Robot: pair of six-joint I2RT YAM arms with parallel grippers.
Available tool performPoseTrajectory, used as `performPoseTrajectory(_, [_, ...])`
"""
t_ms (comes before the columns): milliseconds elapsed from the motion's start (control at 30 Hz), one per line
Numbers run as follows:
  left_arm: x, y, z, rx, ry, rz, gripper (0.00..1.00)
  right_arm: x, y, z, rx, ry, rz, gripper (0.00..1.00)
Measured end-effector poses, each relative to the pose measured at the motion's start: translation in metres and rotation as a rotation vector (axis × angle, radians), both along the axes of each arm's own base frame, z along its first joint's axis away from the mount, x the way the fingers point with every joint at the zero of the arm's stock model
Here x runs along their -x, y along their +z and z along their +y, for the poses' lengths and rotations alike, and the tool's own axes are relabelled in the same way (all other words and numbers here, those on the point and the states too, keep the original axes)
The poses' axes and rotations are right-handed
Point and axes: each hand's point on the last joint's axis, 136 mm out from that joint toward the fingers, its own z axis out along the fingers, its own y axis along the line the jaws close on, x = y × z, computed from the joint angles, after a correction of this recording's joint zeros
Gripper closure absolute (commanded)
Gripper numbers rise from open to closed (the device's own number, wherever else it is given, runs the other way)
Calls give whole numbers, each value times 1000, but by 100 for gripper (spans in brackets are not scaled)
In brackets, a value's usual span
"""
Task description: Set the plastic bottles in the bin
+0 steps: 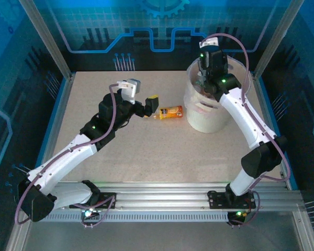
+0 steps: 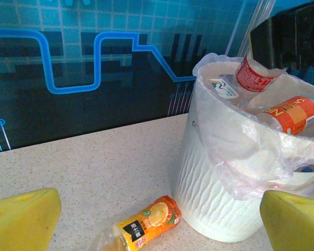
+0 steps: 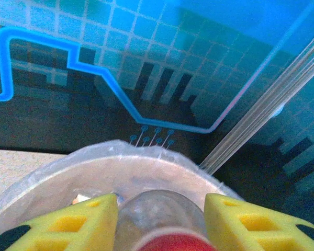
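Observation:
An orange-labelled plastic bottle [image 1: 170, 112] lies on its side on the table, its base against the foot of the bin [image 1: 206, 117]. My left gripper [image 1: 149, 106] hovers just left of it, open, its yellow fingers [image 2: 26, 219] wide on either side of the bottle [image 2: 146, 224]. The whitish bin [image 2: 214, 193] holds another orange-labelled bottle below its rim. My right gripper [image 1: 205, 78] hangs over the bin's far side. Its jaws [image 3: 161, 222] stand around a clear red-labelled bottle [image 3: 159, 212], with a gap at the right finger [image 3: 240, 222].
A thin plastic liner [image 2: 251, 157] drapes over the bin's rim [image 3: 120, 162]. Blue printed walls and metal frame posts [image 1: 47, 42] close the table at the back and sides. An aluminium rail [image 1: 162, 201] carries both arm bases at the near edge.

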Motion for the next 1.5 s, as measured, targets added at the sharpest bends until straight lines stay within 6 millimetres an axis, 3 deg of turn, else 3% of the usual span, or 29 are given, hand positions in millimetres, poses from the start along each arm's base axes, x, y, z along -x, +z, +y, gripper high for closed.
performPoseTrajectory(333, [0, 0, 0, 0, 0, 0, 1, 33, -4, 11, -103, 68, 39, 33])
performPoseTrajectory(467, [0, 0, 0, -1, 0, 1, 1, 43, -6, 10, -131, 75, 52, 33])
performPoseTrajectory(833, [-5, -10, -3, -14, 0, 22, 1, 54, -25, 17, -138, 102, 151, 35])
performPoseTrajectory(1033, [-8, -15, -5, -22, 2, 33, 1, 51, -34, 19, -135, 95, 175, 41])
performPoseTrajectory(1267, [-15, -25, -2, -33, 16, 57, 1, 53, -41, 21, -157, 94, 199, 40])
performPoseTrajectory(1500, [-19, -36, 1, -32, 33, 96, 1, 59, -19, 23, -190, 115, 193, 36])
